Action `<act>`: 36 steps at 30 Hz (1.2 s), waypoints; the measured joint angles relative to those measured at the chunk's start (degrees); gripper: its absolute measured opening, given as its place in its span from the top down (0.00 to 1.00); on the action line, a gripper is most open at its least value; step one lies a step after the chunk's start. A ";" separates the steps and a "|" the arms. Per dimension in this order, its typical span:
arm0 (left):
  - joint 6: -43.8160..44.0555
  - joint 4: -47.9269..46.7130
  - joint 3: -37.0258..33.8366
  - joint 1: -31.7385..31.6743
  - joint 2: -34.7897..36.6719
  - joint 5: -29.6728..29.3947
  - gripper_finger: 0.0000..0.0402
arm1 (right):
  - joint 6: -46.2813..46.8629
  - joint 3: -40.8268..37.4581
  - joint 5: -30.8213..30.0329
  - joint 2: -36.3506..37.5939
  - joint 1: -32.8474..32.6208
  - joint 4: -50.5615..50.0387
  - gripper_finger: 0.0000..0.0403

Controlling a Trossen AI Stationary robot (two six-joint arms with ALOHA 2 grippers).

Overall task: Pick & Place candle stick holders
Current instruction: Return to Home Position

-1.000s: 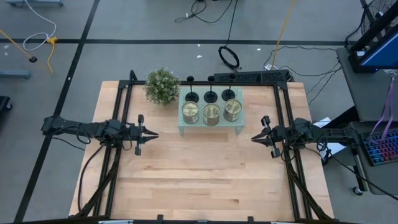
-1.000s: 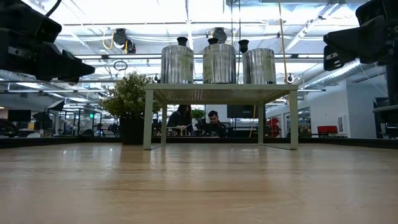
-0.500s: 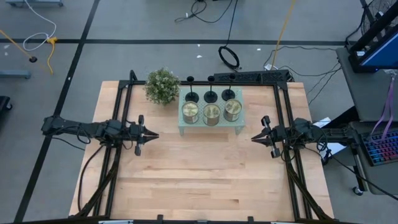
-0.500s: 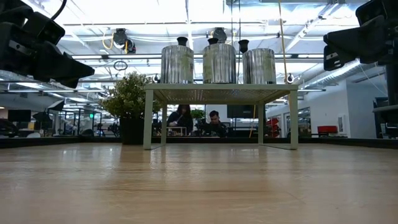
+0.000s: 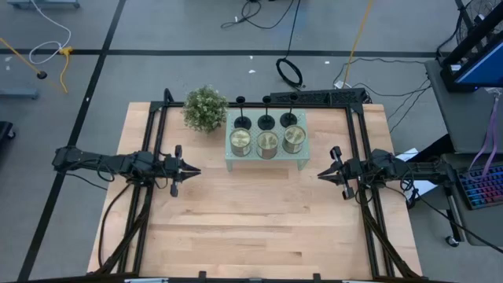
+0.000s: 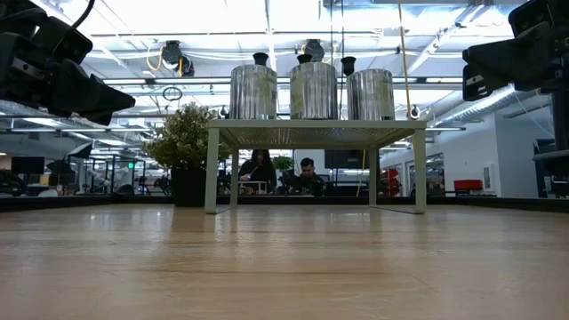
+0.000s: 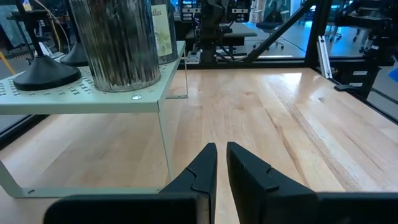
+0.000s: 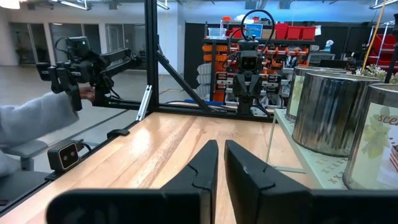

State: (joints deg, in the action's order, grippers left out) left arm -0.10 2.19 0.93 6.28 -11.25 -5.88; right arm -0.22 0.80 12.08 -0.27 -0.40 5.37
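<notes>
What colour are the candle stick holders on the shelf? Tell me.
Black. The candle stick holders show best in the high view.

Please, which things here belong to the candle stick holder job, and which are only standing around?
Job: three black candle stick holders in the back row of the pale shelf; left claw, slightly open, and right claw, shut, off the shelf's two ends.
Bystanders: three metal jars in the shelf's front row; potted plant; keyboard beside the table.

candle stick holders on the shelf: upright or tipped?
Upright: all three candle stick holders stand on their bases on the shelf, stems up, behind the jars.
</notes>
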 joint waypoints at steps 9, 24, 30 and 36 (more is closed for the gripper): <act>-0.02 0.86 -0.09 0.00 0.00 -0.10 0.89 | 0.02 0.00 0.02 -0.02 0.00 0.02 0.95; -0.04 0.95 -0.09 0.00 0.00 -0.10 0.89 | 0.02 0.00 0.02 -0.02 0.00 0.02 0.95; -0.04 0.95 -0.09 0.00 0.00 -0.09 0.89 | 0.02 0.00 0.02 -0.02 0.00 0.02 0.95; -0.13 0.97 -0.09 0.00 0.00 -0.07 0.89 | 0.02 0.00 0.04 -0.02 0.00 0.02 0.95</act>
State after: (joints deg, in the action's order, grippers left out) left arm -0.23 3.16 0.84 6.28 -11.25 -5.96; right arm -0.21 0.80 12.12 -0.30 -0.40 5.39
